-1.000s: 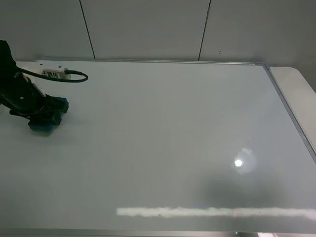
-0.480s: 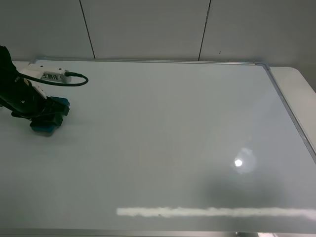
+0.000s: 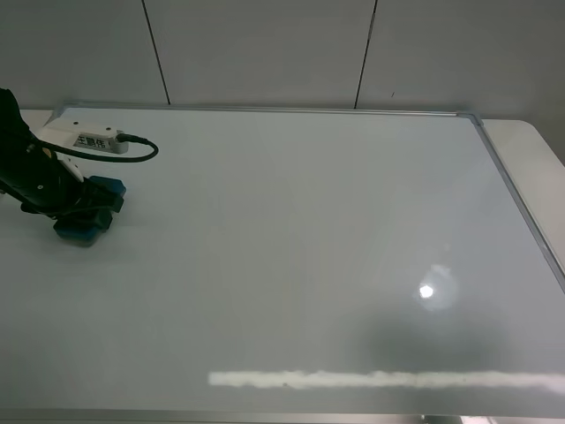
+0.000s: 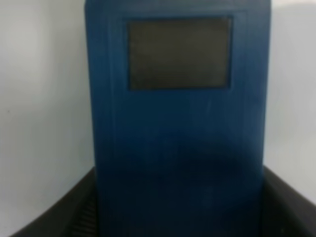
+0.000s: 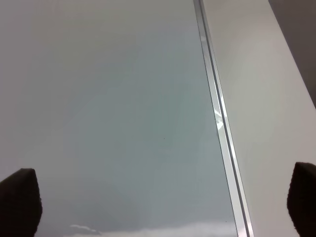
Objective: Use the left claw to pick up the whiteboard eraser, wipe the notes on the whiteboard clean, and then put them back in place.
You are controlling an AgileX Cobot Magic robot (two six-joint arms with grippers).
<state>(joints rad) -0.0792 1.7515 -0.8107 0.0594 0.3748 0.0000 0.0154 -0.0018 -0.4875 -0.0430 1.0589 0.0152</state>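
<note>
**Eraser clamped in the left claw at the whiteboard's left end; no red marks in sight**

At the whiteboard's left end, the black left claw (image 3: 72, 205) with its dark fingers is pressed onto the small teal-blue, rounded rectangular whiteboard eraser (image 3: 88, 217). In the left wrist view the fingers (image 4: 74, 215) bear on both long sides of the eraser, so the jaws pinch it across its short width. Its long axis runs straight out from the claw. Seen from above, that axis points toward the whiteboard's far edge with a slight slant to the right. A white camera block (image 3: 88, 140) and a looping black cable (image 3: 146, 143) sit just beyond it.

Only the outer dark square patch (image 4: 178, 52) on top of the eraser shows. Any second patch lies under the claw, and the felt base is hidden. I cannot tell whether the eraser rests on the surface or hangs just above it.

The large glossy white whiteboard (image 3: 291, 221) stretches away to the right. No red notes can be made out on it, which suggests the wiping is finished and only setting the eraser down remains. A round glare spot (image 3: 426, 291) toward the whiteboard's right end could mask faint traces.

At the whiteboard's right edge, the right wrist view shows the thin silver-grey frame (image 5: 219, 123) and plain white table (image 5: 266, 98) beyond. The right gripper (image 5: 160, 202) is spread wide with nothing between its tips. It is out of the high view and well apart from the eraser.
</note>
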